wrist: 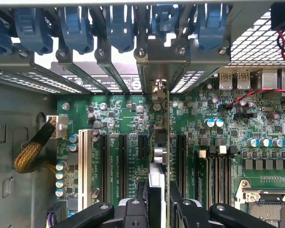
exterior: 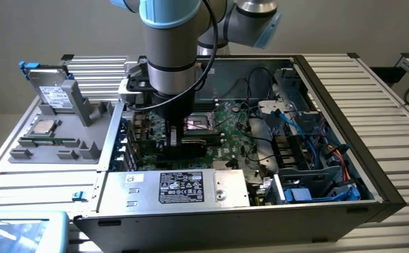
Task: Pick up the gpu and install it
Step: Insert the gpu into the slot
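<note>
Standing edge-on among the black expansion slots, the thin green gpu card (wrist: 160,142) with silver end bracket is pinched by the black gripper (wrist: 157,202) at six o'clock; its faces are hidden.

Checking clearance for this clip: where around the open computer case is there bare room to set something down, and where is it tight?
Free: the ribbed table beside the computer case, and the strip between the grey parts tray and the blue-edged tablet. Crowded: the motherboard, where the gripper holds the gpu among slots.
</note>
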